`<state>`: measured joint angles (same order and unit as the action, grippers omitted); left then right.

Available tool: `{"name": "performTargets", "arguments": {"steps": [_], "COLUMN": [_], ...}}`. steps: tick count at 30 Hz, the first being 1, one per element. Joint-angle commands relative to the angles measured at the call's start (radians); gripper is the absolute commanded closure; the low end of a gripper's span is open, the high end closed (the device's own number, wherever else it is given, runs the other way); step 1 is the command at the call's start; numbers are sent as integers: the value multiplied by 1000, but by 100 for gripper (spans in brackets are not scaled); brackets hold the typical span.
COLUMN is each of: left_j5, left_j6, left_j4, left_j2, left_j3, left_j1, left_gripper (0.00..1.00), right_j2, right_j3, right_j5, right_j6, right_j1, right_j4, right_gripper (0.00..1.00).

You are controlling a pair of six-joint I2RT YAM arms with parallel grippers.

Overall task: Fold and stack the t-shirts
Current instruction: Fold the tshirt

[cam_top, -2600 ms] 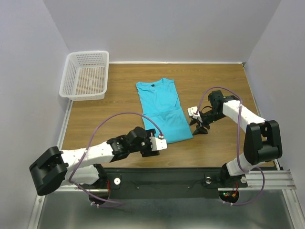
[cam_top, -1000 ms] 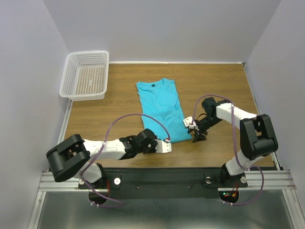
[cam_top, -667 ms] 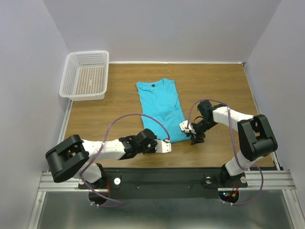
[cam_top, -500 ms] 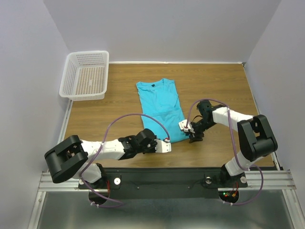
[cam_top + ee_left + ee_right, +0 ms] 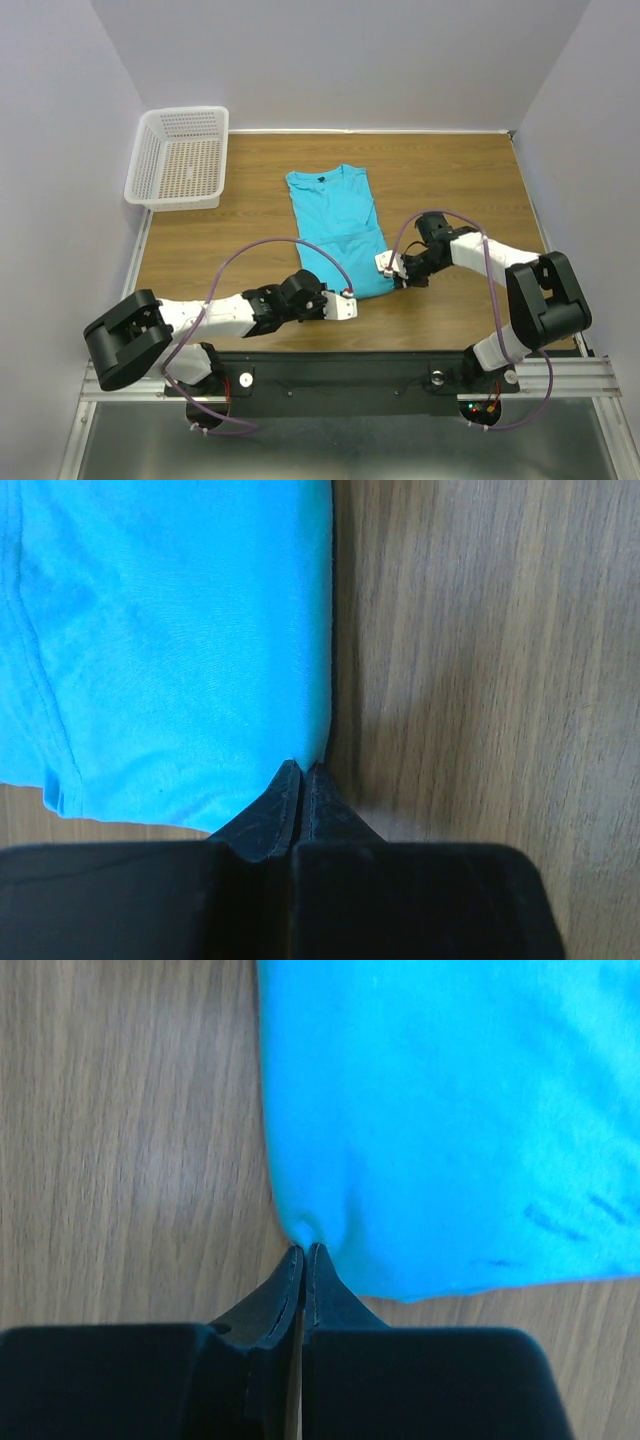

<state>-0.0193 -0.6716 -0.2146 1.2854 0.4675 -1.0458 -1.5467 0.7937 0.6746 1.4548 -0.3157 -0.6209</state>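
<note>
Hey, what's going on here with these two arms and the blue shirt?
Two robot arms are partway through folding a blue shirt that lies flat on the table, already narrowed into a strip. The left gripper and right gripper are both shut on its near end, one at each side, low on the wood. Nothing is lifted yet. A white basket sits at the far left corner.

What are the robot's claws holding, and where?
Both pinch the turquoise t-shirt: the left gripper at its near edge, the right gripper at its right edge by the near corner.

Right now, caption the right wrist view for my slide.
Right gripper shut, pinching the turquoise t-shirt edge on the wooden table.
</note>
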Motion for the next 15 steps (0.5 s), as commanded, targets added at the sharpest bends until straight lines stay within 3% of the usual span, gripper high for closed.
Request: {"name": "performTargets", "arguments": {"steps": [1,8,15], "left_j5": [-7,-39,-88], "left_j6": [12,26,-20], "left_j4": [4,56,100], "left_j2": [-55,-204,-262], "left_j3": [-7,14,74], "left_j1": [3,52,136], "left_gripper": [100,100,100], "right_j2": [74,151,105], "right_j3": [-2,175,399], "right_j5": [-35,52,85], "right_j6": [-95,-198,-376], "right_j1": [-8,-6,-6], "right_j4": [-36,-207,-208], "right_gripper": [99,99,99]}}
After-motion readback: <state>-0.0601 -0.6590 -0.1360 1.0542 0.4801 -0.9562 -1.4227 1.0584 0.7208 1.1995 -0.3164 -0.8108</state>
